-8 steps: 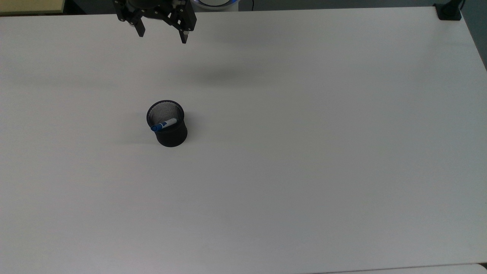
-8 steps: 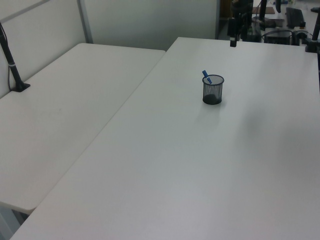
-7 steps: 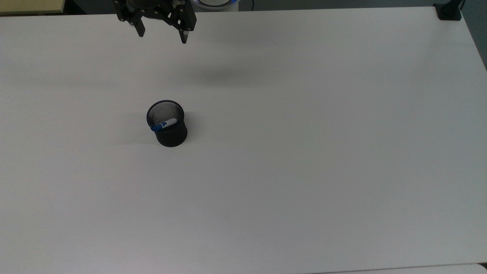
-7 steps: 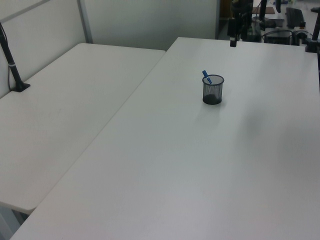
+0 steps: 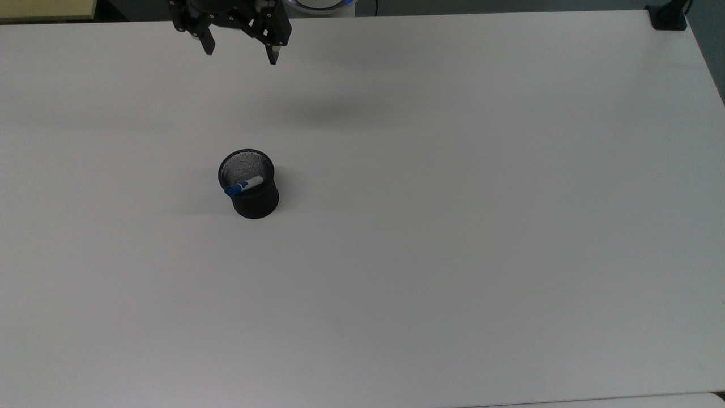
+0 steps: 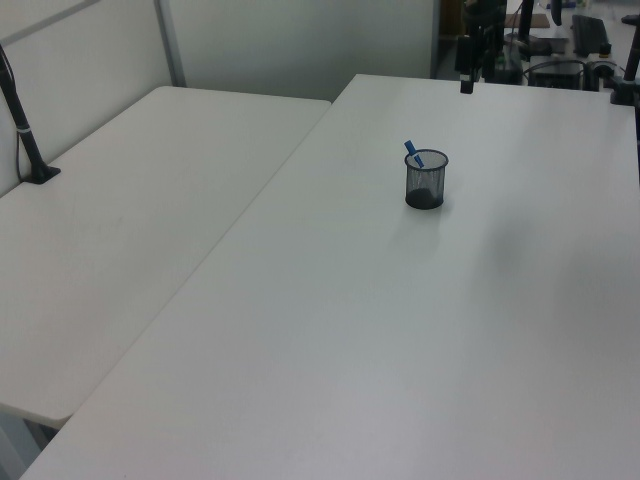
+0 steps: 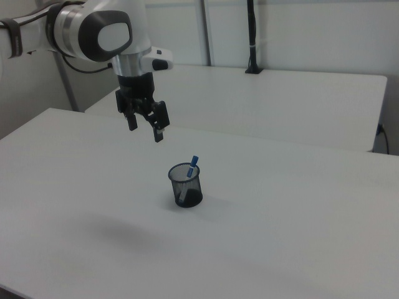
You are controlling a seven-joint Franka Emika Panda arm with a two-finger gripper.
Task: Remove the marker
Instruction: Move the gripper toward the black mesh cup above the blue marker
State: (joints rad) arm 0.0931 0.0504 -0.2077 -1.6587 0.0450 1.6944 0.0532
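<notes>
The marker (image 5: 242, 186) has a white barrel and a blue cap. It stands tilted inside a black mesh cup (image 5: 250, 192) on the white table, its blue cap leaning over the rim (image 7: 194, 162) (image 6: 413, 153). My gripper (image 5: 242, 55) hangs open and empty high above the table's far edge in the top view, well away from the cup. In the right view the gripper (image 7: 145, 129) is up and to the left of the cup (image 7: 186, 185). The left view has the gripper (image 6: 466, 85) far behind the cup (image 6: 425, 180).
A wide white table (image 5: 453, 226) surrounds the cup. A second white table (image 6: 130, 220) adjoins it on the left view's left. Black posts stand clamped at table edges (image 5: 668, 17) (image 6: 28, 140) (image 7: 252, 37).
</notes>
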